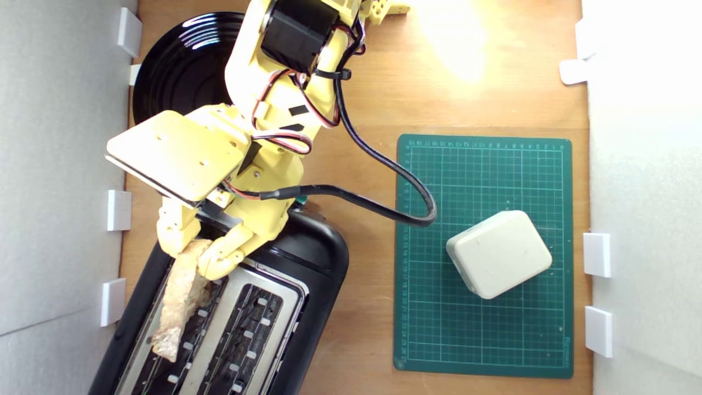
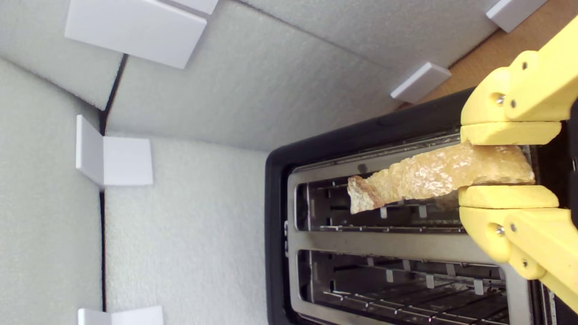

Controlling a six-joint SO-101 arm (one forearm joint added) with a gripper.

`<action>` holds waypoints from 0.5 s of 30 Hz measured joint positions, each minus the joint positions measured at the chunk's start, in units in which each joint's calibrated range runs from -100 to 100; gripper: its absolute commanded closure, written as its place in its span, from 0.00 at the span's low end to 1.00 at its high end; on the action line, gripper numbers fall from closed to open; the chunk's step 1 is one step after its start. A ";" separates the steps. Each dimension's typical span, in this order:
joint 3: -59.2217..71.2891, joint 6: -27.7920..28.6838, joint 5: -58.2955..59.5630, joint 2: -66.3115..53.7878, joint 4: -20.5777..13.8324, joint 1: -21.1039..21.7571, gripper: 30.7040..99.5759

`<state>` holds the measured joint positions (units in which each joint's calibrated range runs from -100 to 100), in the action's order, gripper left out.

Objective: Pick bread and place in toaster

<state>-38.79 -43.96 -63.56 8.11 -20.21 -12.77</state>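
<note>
A thin tan slice of bread (image 1: 178, 299) (image 2: 433, 177) is pinched edge-on between the two yellow fingers of my gripper (image 1: 192, 255) (image 2: 508, 164), which is shut on one end of it. The slice hangs over the slot of the black, silver-topped toaster (image 1: 258, 307) (image 2: 406, 239) that lies nearer the exterior view's left. Its free end points along the slot, above the wire guides. Whether the bread touches the toaster I cannot tell. The other slot holds nothing.
A round glossy black plate (image 1: 181, 66) sits behind the arm at the exterior view's upper left. A cream-white rounded block (image 1: 498, 253) rests on a green cutting mat (image 1: 482, 329) at the right. White foam walls (image 2: 189, 203) with white brackets (image 1: 118, 210) close in beside the toaster.
</note>
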 measured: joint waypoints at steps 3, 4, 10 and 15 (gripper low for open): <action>-0.65 0.00 0.25 1.68 -0.44 0.00 0.71; -0.74 -0.05 0.76 2.10 -0.44 0.00 0.71; -0.74 -0.05 1.10 2.44 0.00 -0.18 0.69; -0.74 -0.05 1.10 2.44 0.00 -0.18 0.48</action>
<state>-39.53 -44.01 -62.46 10.54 -20.21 -12.95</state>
